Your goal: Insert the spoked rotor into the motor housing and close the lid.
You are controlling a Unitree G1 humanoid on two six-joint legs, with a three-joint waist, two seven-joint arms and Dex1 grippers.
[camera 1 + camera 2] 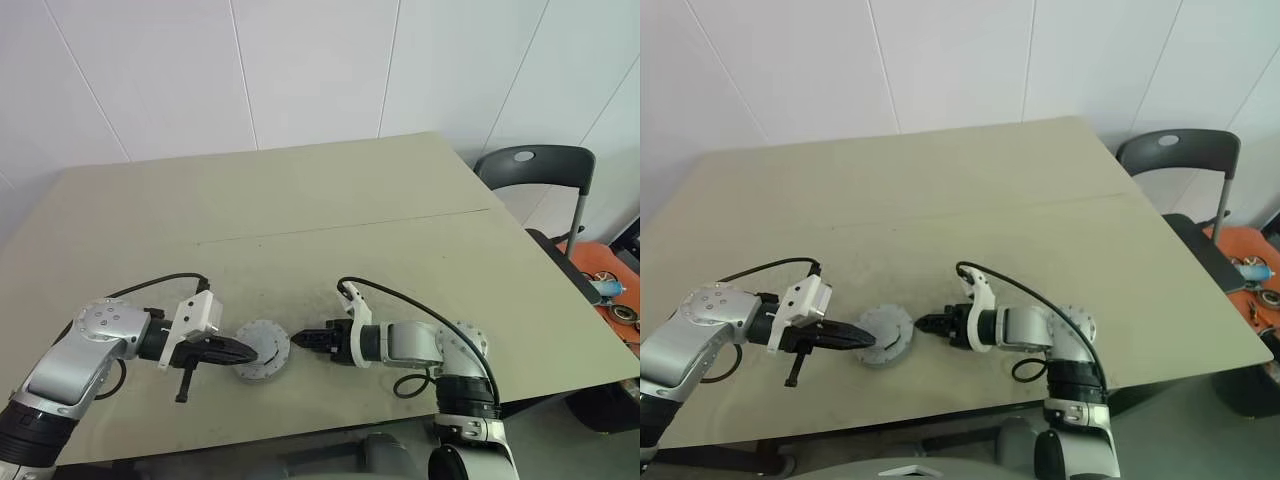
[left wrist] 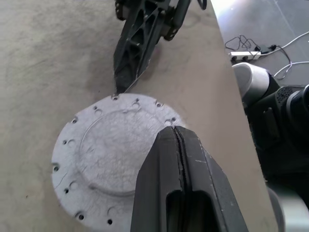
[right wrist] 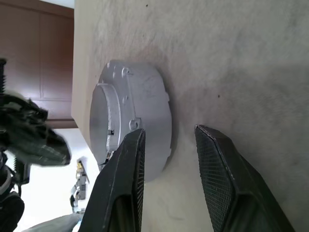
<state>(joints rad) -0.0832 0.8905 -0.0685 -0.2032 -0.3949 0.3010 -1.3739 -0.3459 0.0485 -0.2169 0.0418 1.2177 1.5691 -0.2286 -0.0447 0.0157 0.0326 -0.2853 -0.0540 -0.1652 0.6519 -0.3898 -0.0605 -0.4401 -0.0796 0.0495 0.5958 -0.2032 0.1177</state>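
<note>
Both grippers flank a closed grey assembly at the table's near edge.

Left gripper (image 1: 240, 350) has its two black fingers pressed together, tips over the lid (image 1: 262, 350); right gripper (image 1: 300, 340) stands part spread, holding nothing, its tips just beside the opposite rim. From where I stand the job looks almost finished: the lid sits flat on the round body beneath, which I take for the motor housing (image 3: 154, 125), and no rotor lies loose, so it is presumably inside. Perhaps a last press or check remains. Lid is dull cast grey metal, scratched, with small rim holes and a raised round centre; the table (image 1: 400, 200) is matte beige board.
</note>
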